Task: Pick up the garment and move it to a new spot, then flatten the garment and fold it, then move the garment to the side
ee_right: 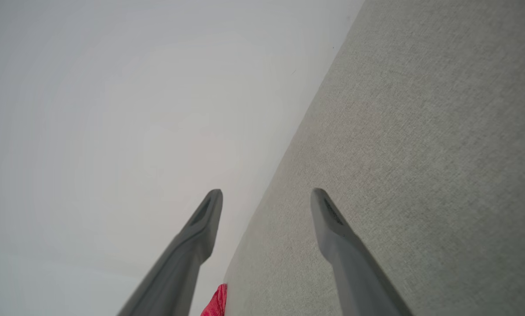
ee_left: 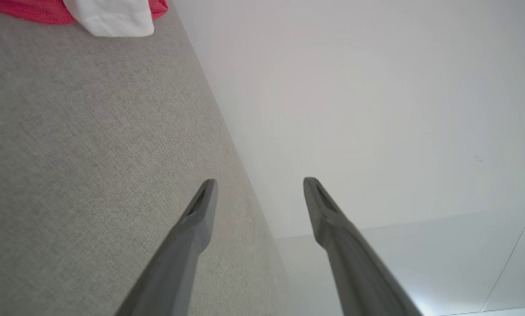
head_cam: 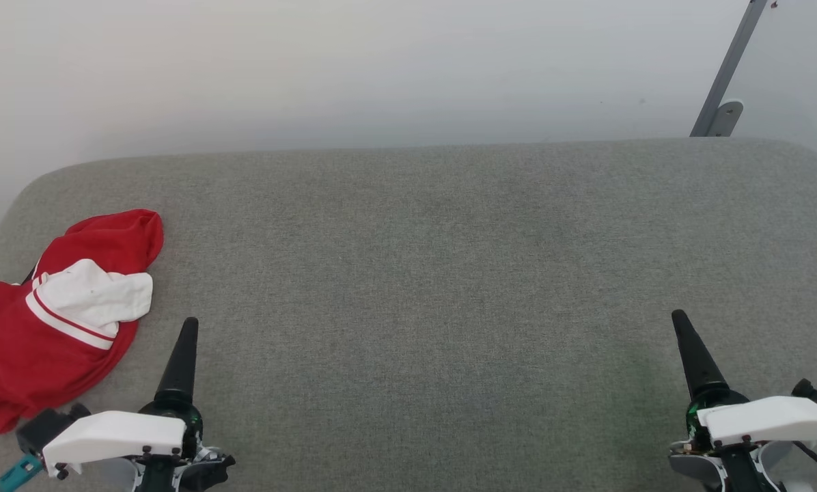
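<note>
1. Two grippers are hovering low over the near side of the grey padded surface (head_cam: 415, 273): my left gripper (head_cam: 186, 335) at the lower left and my right gripper (head_cam: 685, 335) at the lower right, well apart from each other.
2. Both are standing spread with nothing between the fingers. The wrist views are showing a plain gap on my left gripper (ee_left: 258, 188) and on my right gripper (ee_right: 267, 197). Judgement: I am keeping them wide because the first step is a grab on bulky cloth.
3. The garment (head_cam: 53, 328) is lying crumpled at the far left end of the surface. Its red body is bunched, and a white sleeve panel with red-white striped trim is folded over the top.
4. My left gripper is sitting near the heap, to its right and not touching it. In the left wrist view the garment (ee_left: 113, 17) is showing in the top left corner, off the line of my fingers.
5. My right gripper is sitting well apart from the cloth. Its wrist view is catching a red scrap of the garment (ee_right: 216, 303) at the bottom edge.
6. Judgement: the pick-up is not yet begun. The left arm is looking like the natural one to reach, and the wide middle of the surface is offering room for the new spot.
7. Risk: pinching the sleeve alone could be lifting a tangle instead of the whole jersey.
</note>
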### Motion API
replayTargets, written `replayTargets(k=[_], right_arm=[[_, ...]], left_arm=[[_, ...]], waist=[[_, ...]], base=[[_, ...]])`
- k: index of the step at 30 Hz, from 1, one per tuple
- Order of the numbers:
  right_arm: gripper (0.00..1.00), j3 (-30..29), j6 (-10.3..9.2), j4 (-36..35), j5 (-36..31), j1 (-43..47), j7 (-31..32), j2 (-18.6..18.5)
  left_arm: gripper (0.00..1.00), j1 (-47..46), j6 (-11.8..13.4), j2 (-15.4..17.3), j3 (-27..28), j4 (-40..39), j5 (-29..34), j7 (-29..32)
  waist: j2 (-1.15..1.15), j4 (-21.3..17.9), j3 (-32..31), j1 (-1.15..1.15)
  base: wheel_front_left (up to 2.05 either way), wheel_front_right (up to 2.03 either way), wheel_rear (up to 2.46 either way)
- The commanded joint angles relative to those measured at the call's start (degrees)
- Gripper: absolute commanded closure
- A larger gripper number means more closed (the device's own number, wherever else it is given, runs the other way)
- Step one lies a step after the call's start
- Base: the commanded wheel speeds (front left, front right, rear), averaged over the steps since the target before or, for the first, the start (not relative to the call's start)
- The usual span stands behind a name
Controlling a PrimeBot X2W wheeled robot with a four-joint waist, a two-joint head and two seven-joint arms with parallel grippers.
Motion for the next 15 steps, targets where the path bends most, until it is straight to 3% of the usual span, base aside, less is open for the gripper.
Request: replayTargets(k=[1,15], right_arm=[[0.00,0.2,0.00,-0.7,-2.9,-1.6,-0.3,-0.5],[0.00,0.5,0.01,-1.4,-16.2,-1.5,-0.7,-1.3]], left_arm=[[0.00,-0.8,0.7,0.9,-0.6,-1.3,3.0,-0.7],[0.00,-0.3,3.5,3.7,-2.6,-3.0,18.5,-3.5]], waist=[[0.00,0.0,0.0,0.00],[0.00,-0.2,-0.3,0.00]], base=[[0.00,0.00,0.00],[0.00,0.00,0.00]])
